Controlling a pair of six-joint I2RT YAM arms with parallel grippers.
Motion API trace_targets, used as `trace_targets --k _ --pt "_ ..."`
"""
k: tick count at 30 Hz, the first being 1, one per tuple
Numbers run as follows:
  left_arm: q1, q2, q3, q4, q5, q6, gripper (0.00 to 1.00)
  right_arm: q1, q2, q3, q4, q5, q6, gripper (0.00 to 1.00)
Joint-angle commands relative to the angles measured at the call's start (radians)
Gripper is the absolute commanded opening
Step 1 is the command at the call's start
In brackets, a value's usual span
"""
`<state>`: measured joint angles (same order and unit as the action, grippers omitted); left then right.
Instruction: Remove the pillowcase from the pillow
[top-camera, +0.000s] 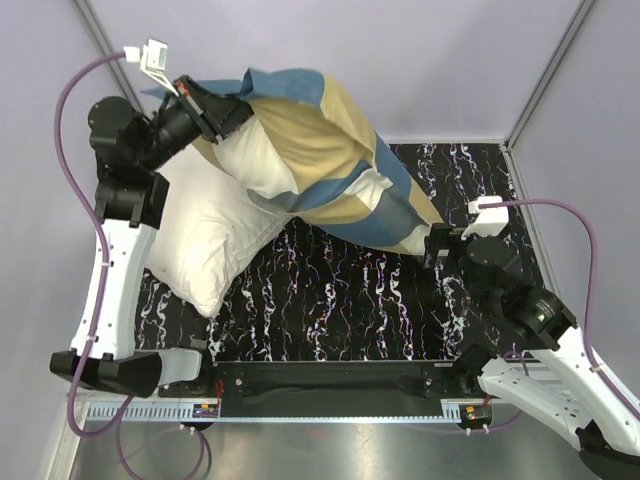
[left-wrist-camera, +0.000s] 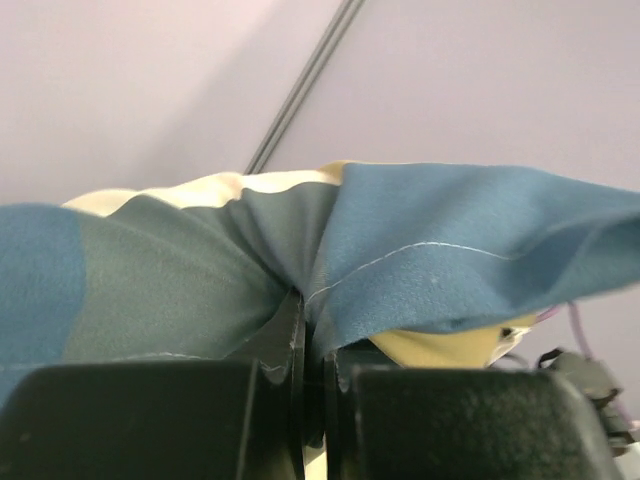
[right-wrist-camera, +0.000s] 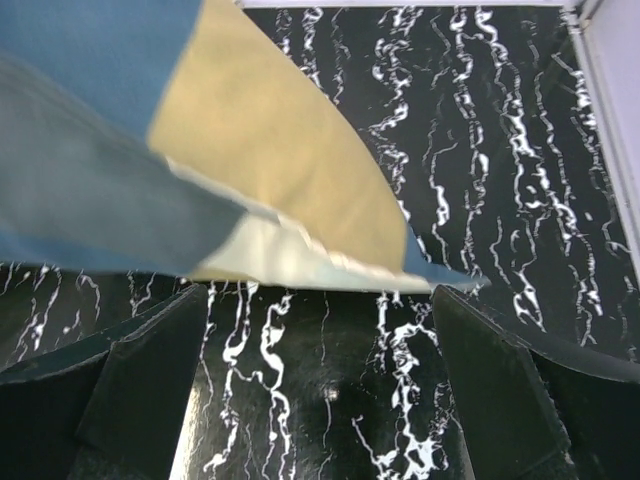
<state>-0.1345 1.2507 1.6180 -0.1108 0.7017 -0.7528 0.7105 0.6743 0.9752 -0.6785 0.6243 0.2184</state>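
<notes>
Camera above: pillowcase (top-camera: 330, 160) hangs lifted, long side running from left jaws at far left down to right jaws; right arm nearest its low corner. Pillow (top-camera: 215, 235) fully out, lying on bench (top-camera: 350, 300).
Left wrist: left jaws pinched shut on pillowcase (left-wrist-camera: 450, 240); pillow hidden.
Right wrist: right jaws wide, holding nothing; pillowcase (right-wrist-camera: 270, 170) corner just ahead, maybe not touching.

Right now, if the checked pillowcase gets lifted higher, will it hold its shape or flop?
Probably floppy: the pillowcase creases sharply where the left jaws pinch it and sags toward the mat. Likely light, since one pinched fold seems to hold it up. The pillow won't drag on it, being already out.
</notes>
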Motion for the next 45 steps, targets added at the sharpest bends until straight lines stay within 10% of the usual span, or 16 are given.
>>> trace_targets --k 1,26,35,40,45 --pt "0.013 0.016 0.196 0.177 0.056 -0.152 0.0 -0.005 -0.021 -0.024 0.042 -0.063 0.007 1.0" --pt "0.118 -0.045 0.206 0.166 0.162 -0.275 0.0 -0.141 0.172 -0.259 0.571 -0.532 -0.214 0.98" --pt "0.121 -0.092 0.138 0.197 0.202 -0.299 0.0 -0.178 0.149 -0.343 0.728 -0.551 -0.294 0.54" --pt "0.122 -0.108 0.109 0.194 0.213 -0.296 0.0 -0.189 0.18 -0.32 0.726 -0.58 -0.3 0.0" --pt "0.122 -0.154 0.037 0.082 0.165 -0.183 0.0 -0.189 0.142 -0.184 0.573 -0.496 -0.281 0.0"
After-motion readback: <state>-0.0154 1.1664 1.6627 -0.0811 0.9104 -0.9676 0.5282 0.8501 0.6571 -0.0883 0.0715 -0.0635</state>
